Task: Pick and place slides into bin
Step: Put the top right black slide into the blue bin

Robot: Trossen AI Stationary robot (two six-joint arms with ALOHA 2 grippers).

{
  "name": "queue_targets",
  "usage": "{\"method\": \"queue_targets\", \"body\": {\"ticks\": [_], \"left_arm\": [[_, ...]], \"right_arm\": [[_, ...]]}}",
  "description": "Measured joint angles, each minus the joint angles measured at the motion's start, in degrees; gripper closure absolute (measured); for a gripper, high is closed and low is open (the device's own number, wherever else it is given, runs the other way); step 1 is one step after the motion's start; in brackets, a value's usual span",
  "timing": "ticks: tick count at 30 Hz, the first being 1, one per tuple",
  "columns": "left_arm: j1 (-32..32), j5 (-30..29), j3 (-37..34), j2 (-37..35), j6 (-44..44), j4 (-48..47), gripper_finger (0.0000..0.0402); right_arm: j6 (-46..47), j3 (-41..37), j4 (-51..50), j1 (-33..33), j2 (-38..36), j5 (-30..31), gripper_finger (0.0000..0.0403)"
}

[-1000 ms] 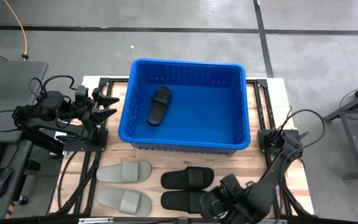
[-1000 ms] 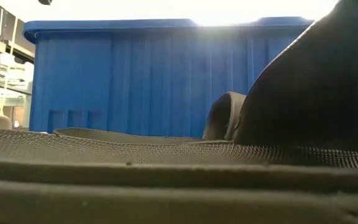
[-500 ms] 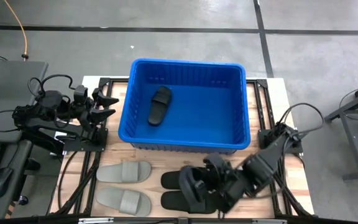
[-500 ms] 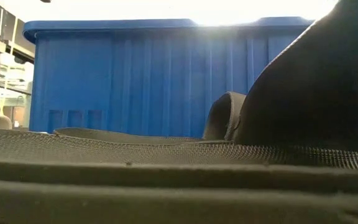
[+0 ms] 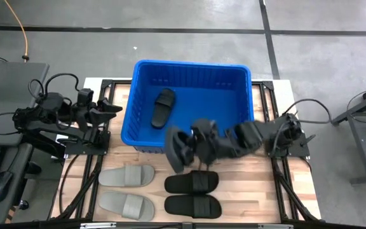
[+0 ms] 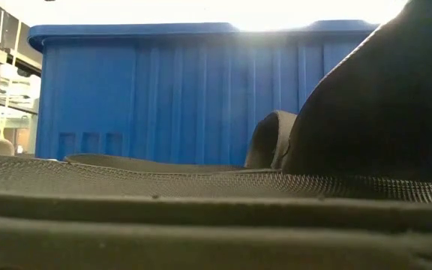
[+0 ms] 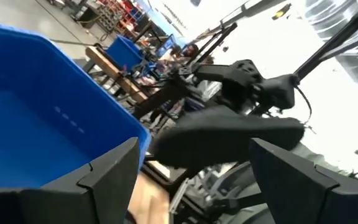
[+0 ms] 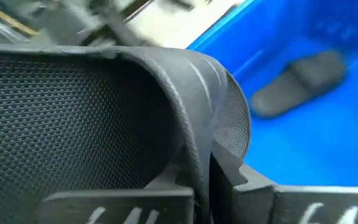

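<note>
One black slide [image 5: 176,150] hangs in the air, clenched in the right claw [image 5: 194,147], just over the near wall of the bin [image 5: 251,108], toward that wall's middle. In the high view the slide stands on edge, its sole turned sideways, partly over the bin's rim and partly over the desk [image 5: 259,184] on the near side. The right wrist view shows the slide's mesh-textured strap [image 8: 86,118] pinched tight between the claw's dark fingers [image 8: 253,196], filling most of the picture, with the bin's blue floor beyond it.

Inside the bin, a second black slide [image 5: 163,107] lies flat on the floor, toward the bin's left wall.

On the desk, on the near side of the bin, four more slides lie in two pairs. Two black ones sit below the bin's middle: one [image 5: 192,182] closer to the bin, the other [image 5: 194,205] farther from it, side by side and close together. To their left, below the bin's left corner, lie two light grey slides, one [image 5: 127,175] nearer the bin and one [image 5: 126,205] farther.

The left claw [image 5: 111,109] waits just beside the bin's left wall, outside it, released with its fingers apart and nothing between them. Its wrist view looks across the bin's rim [image 7: 73,81] at the carried slide and the right arm [image 7: 253,84] behind it.

In the low view the bin's ribbed blue wall [image 6: 171,97] rises behind a black slide lying close to the camera.
</note>
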Motion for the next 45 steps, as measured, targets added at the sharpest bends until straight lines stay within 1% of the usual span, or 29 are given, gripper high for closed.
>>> {"method": "queue_targets", "body": {"ticks": [5, 8, 12, 17, 21, 25, 33, 37, 41, 45], "left_arm": [[0.0, 0.1, 0.0, 0.1, -3.3, 1.4, 0.0112], [0.0, -2.3, 0.0, 0.5, -5.5, 1.5, 0.0112], [0.0, -5.4, 0.0, 1.7, -7.3, 1.5, 0.0112], [0.0, -6.2, 0.0, 5.7, -12.5, 1.9, 0.0112], [0.0, -6.2, 0.0, 9.8, -15.9, 2.8, 0.0112], [0.0, -6.2, 0.0, 13.0, -16.2, 4.8, 0.0112], [0.0, -8.3, 0.0, 20.2, -19.2, 15.3, 0.0112], [0.0, -8.3, -0.1, 23.9, -22.7, 16.0, 0.0112], [0.0, -8.4, -0.1, 26.8, -23.5, 16.5, 0.0112], [0.0, -8.8, 0.0, 29.1, -23.7, 20.6, 0.0112]], "right_arm": [[-11.2, 0.0, -0.6, -7.7, 0.4, -5.9, 0.0403], [-18.2, 0.0, -0.7, -11.1, 1.2, -7.8, 0.0403], [-26.3, 0.0, -0.7, -14.6, 1.5, -7.5, 0.0403], [-35.4, 0.0, -0.3, -17.3, 1.5, -3.6, 0.0403], [-41.9, 0.0, 0.0, -18.6, 1.5, -2.2, 0.0403], [-48.1, 0.0, 0.2, -19.0, 1.5, 0.9, 0.0403], [-58.3, 0.0, 2.1, -19.1, 2.8, 4.1, 0.0403], [-62.6, 0.0, 4.7, -19.1, 3.8, 4.7, 0.0403], [-66.6, 0.0, 5.3, -19.3, 5.0, 4.6, 0.0403], [-68.5, 0.0, 5.6, -19.4, 6.2, 4.2, 0.0403]]}}
